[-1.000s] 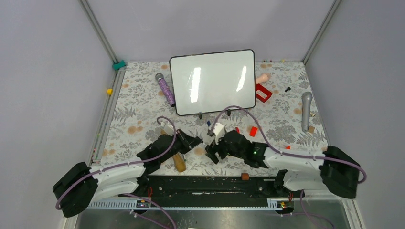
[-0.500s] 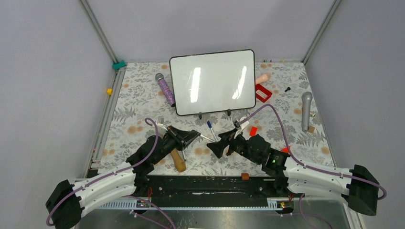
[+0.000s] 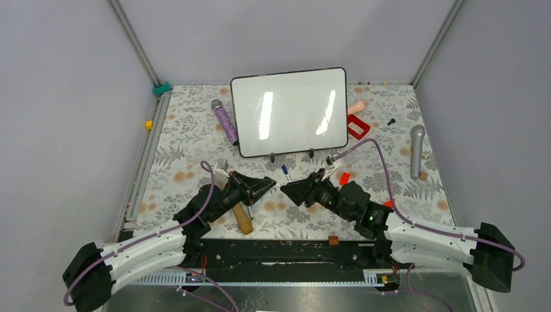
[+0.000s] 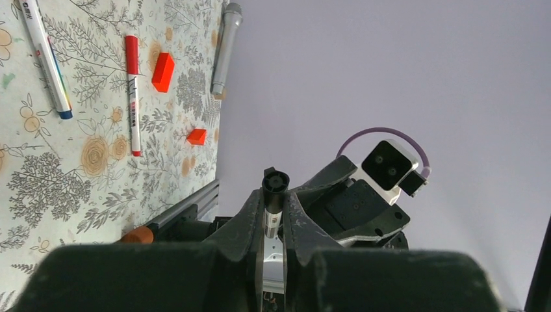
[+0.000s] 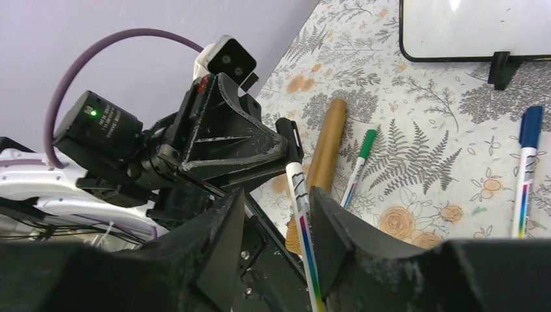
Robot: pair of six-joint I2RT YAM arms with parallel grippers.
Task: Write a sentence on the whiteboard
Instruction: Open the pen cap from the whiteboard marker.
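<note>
The floral-cloth table [image 3: 188,149] carries the whiteboard [image 3: 289,112] at its far middle, propped upright on two small feet and facing the arms. Its face shows only glare streaks, with nothing written. Writing has not begun, and the step in hand looks like readying the pen: a hand-over or an uncapping between the two arms. They meet tip to tip near the table's middle, just on the near side of the board.

To do it well, the receiving side should close squarely on the barrel, well back from its end, before the other lets go or pulls. Any pull should run straight along the pen so it does not twist out, and the writing tip should finish pointing clear of the fingers.

The left pincer [image 3: 269,186] is clamped tight on a marker [image 4: 273,224], whose white barrel pokes out past the fingertips toward the right arm. The right pincer [image 3: 289,190] has its jaws apart. In its wrist view a white colour-striped barrel [image 5: 300,195] runs down the gap, close against one finger with clear space at the other, so nothing is gripped there. Whether that barrel is the same marker I cannot tell for certain.
</note>
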